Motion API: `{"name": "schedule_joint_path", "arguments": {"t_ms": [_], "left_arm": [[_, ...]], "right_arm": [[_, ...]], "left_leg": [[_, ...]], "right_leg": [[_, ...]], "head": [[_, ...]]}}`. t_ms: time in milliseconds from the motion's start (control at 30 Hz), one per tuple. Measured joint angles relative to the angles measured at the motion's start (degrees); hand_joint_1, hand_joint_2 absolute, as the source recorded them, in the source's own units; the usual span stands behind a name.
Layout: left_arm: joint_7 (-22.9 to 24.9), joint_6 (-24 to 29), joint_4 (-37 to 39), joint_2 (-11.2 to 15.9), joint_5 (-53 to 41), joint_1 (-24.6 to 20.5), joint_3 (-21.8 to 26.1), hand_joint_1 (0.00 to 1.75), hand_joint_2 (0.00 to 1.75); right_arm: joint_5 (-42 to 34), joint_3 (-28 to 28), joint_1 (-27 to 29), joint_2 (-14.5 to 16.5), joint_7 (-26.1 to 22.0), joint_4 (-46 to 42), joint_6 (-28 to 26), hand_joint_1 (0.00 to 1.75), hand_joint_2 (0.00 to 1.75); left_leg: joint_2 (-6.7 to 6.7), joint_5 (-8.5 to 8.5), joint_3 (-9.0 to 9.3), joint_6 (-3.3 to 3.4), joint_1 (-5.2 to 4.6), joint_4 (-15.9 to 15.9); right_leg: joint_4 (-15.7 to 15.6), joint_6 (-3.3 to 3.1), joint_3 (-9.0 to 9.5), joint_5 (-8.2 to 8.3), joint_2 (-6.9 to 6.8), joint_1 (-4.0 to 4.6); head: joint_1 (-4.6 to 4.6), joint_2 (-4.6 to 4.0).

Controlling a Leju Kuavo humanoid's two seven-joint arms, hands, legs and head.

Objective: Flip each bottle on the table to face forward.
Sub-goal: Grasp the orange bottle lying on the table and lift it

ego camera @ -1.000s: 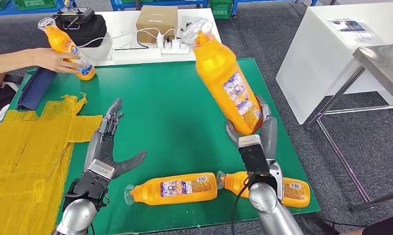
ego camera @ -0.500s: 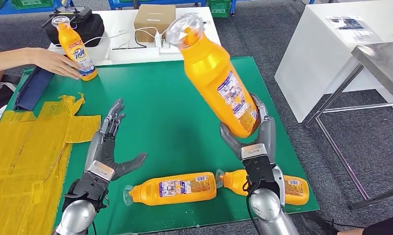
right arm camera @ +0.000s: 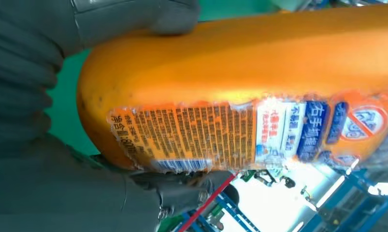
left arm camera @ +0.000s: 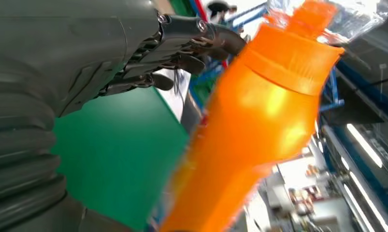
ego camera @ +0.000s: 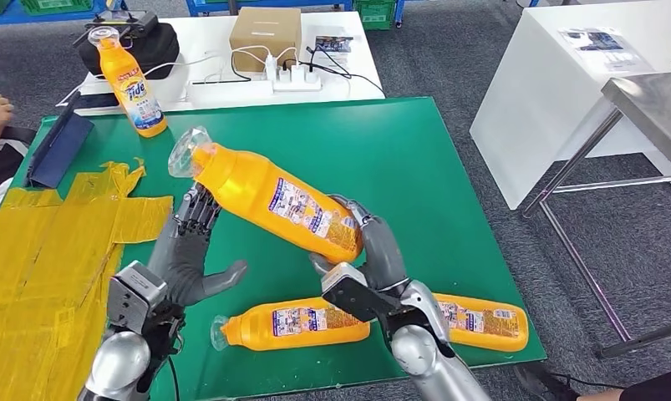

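Orange bottle (ego camera: 273,200) gripped by right robot hand (ego camera: 361,259), left robot hand (ego camera: 185,251) spread empty, two lying bottles (ego camera: 298,322) below.

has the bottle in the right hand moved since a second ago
Yes. The held bottle has swung left and down from near the power strip; its cap now nears the left hand.

Head view looks down; both close, seemingly tilted wrist views share the bottle (ego camera: 273,203).
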Motion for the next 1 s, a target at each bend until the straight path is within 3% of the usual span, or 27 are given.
{"name": "schedule_joint_path", "arguments": {"t_ms": [567, 700, 1000], "left_arm": [[1.9, -4.7, 1.4, 0.0, 7.6, -3.4, 0.1, 0.00, 1.75], [2.4, -3.7, 2.2, -0.1, 6.9, -3.6, 0.1, 1.75, 1.75], [2.0, -1.1, 3.8, -1.2, 4.0, -3.7, -0.3, 1.75, 1.75]], "right_arm": [[4.0, 7.5, -3.6, 0.9, 0.4, 9.5, -2.0, 1.75, 1.75], [4.1, 8.3, -3.7, 1.0, 0.4, 9.9, -2.1, 1.75, 1.75], [3.1, 9.2, -3.6, 1.2, 0.6, 9.8, -3.2, 1.75, 1.75]], "left_leg": [[0.03, -0.02, -0.07, -0.01, 0.00, 0.0], [0.03, -0.02, -0.08, -0.01, 0.00, 0.0], [0.03, -0.02, -0.11, -0.01, 0.00, 0.0]], "right_leg": [[0.0, 0.04, -0.11, 0.03, 0.01, -0.01], [0.0, 0.04, -0.13, 0.03, 0.01, -0.01], [0.0, 0.04, -0.14, 0.03, 0.01, -0.01]], "head": [[0.01, 0.00], [0.01, 0.00], [0.00, 0.00]]}}
